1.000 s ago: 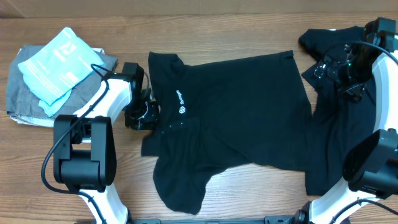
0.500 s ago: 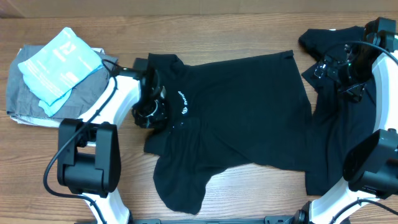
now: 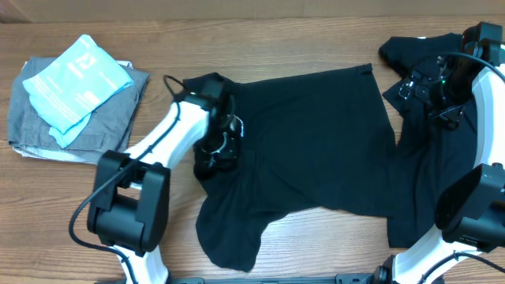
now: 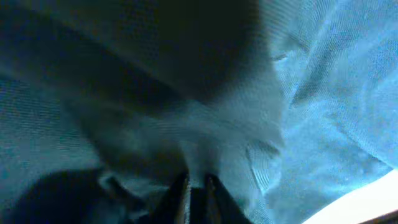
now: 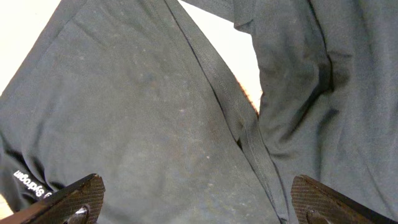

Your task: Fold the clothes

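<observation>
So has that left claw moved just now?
Yes. The left gripper has moved right, away from the grey garment, dragging the polo shirt collar along.

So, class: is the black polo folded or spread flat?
Mostly spread, fold barely begun. The left end effector pinches the polo at its collar end, bunched over the chest; the rest lies flat on the table.

Black polo shirt (image 3: 316, 142); grey folded garment (image 3: 31, 130); light blue packet (image 3: 75, 79), white print; brown wood-grain table (image 3: 276, 43).
</observation>
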